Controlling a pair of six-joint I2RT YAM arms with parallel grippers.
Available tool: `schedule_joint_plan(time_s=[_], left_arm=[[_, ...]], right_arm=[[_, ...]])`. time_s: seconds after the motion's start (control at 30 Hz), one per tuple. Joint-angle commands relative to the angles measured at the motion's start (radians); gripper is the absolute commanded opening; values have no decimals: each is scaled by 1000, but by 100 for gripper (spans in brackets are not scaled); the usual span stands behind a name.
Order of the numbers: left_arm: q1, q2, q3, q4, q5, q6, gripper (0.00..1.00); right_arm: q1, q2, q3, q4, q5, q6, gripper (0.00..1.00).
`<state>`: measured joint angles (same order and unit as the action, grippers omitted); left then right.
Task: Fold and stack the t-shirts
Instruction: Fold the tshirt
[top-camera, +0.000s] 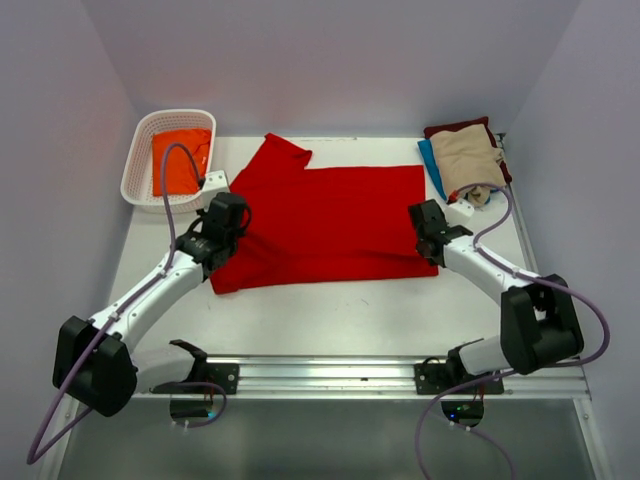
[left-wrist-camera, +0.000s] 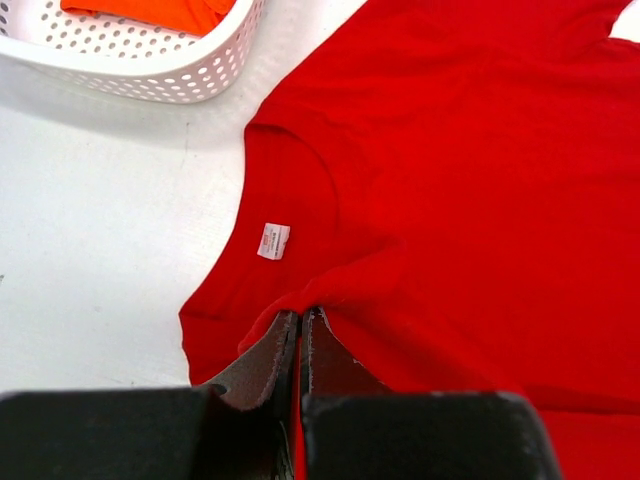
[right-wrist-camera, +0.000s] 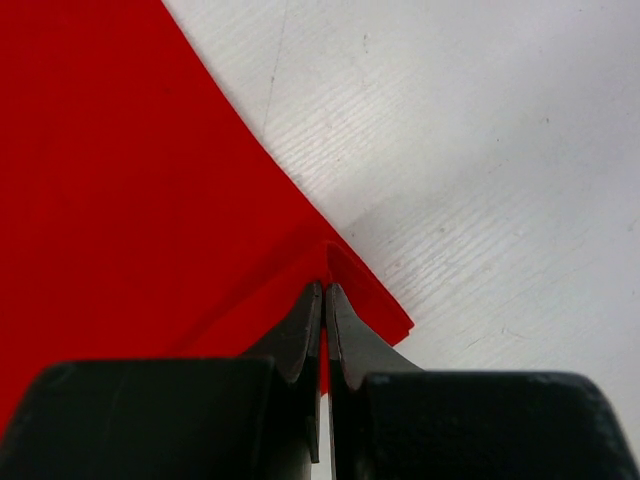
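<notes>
Pinching a fold of the red t-shirt (left-wrist-camera: 450, 180), spread flat mid-table (top-camera: 320, 310), beside its white tag (left-wrist-camera: 272, 241) with the left jaws; nipping its near right corner with the right jaws. Far right, stacked and mostly hidden under the beige t-shirt (top-camera: 465, 158): maroon t-shirt (top-camera: 455, 128), blue t-shirt (top-camera: 432, 165).

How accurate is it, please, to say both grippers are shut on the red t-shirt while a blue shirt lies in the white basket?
Not quite: the top external view shows an orange t-shirt in the white basket. The left gripper and right gripper are shut on the red t-shirt.
</notes>
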<state>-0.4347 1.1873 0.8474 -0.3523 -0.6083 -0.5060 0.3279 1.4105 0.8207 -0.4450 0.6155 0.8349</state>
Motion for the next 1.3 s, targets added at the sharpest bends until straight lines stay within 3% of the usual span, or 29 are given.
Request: schedule_joint_plan(time_s=[0.0, 1.17, 1.2, 1.23, 1.27], left_arm=[[20, 17, 42, 67, 8, 24, 0], [105, 296, 142, 170, 99, 32, 0], [106, 314, 153, 170, 100, 31, 0], [108, 322, 157, 168, 102, 29, 19], [114, 334, 162, 171, 105, 27, 28]], right_arm=[[-10, 18, 43, 34, 33, -11, 0], [-72, 206, 112, 166, -17, -103, 0], [-72, 200, 112, 166, -19, -105, 5], [-73, 194, 112, 167, -22, -108, 13], [-72, 189, 112, 173, -26, -118, 24]])
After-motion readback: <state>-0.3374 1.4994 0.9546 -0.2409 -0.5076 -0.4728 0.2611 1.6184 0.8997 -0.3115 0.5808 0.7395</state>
